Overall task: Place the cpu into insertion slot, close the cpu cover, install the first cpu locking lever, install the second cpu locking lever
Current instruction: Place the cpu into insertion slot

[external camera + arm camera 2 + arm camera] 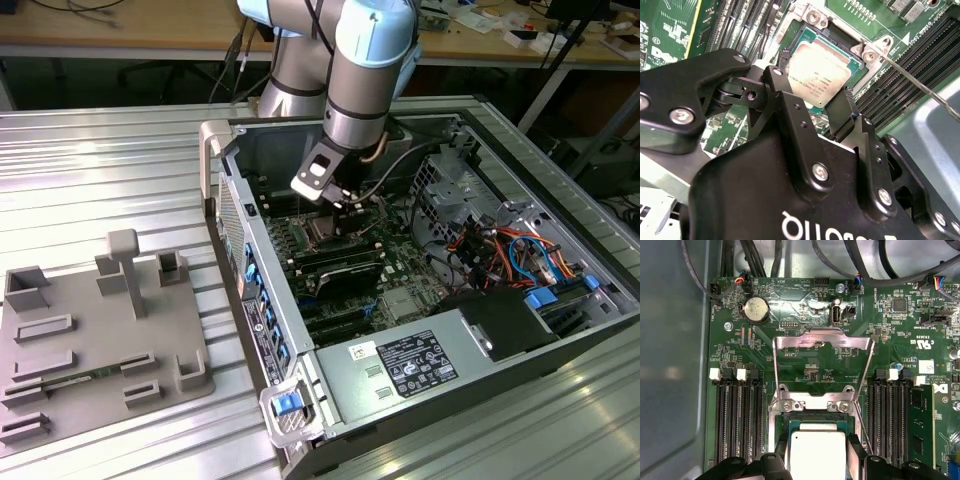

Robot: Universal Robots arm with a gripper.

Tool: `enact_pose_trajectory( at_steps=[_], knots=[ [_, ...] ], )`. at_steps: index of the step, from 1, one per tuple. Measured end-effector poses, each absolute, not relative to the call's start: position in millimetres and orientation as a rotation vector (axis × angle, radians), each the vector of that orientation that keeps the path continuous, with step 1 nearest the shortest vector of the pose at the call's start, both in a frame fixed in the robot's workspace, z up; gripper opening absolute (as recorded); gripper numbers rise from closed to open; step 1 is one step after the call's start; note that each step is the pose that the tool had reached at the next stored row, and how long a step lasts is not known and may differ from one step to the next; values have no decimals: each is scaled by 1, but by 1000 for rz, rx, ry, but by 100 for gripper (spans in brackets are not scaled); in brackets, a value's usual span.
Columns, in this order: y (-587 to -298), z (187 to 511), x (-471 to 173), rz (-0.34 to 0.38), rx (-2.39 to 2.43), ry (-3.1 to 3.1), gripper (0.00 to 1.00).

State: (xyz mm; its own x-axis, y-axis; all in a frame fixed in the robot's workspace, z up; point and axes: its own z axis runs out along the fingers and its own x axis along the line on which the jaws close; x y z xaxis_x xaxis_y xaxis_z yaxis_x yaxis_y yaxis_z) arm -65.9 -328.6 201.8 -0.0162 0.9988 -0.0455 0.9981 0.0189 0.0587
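My gripper [335,207] is down inside the open computer case, over the motherboard. In both wrist views its two black fingers [841,107] stand at opposite edges of the cpu [819,70], a silver-topped square chip with a green rim, and the gripper [813,80] looks shut on it. The cpu [817,455] lies level in or just above the insertion slot [837,37], inside its metal frame. Behind the socket, the cpu cover [822,342] stands swung open on its hinge. A thin wire locking lever [920,86] sticks out unlatched beside the socket.
Long black memory slots [735,415] flank the socket on both sides. Cables [490,245] and a drive cage fill the case on the exterior view's right, with the power supply [415,360] at the front. A grey fixture plate [90,340] lies on the table at the exterior view's left.
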Motion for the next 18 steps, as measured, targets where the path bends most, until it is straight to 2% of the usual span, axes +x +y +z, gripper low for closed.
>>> enact_pose_trajectory(
  at_steps=[18],
  knots=[
    [-328, 198, -65, 12, 2162, 2179, 55]
  ],
)
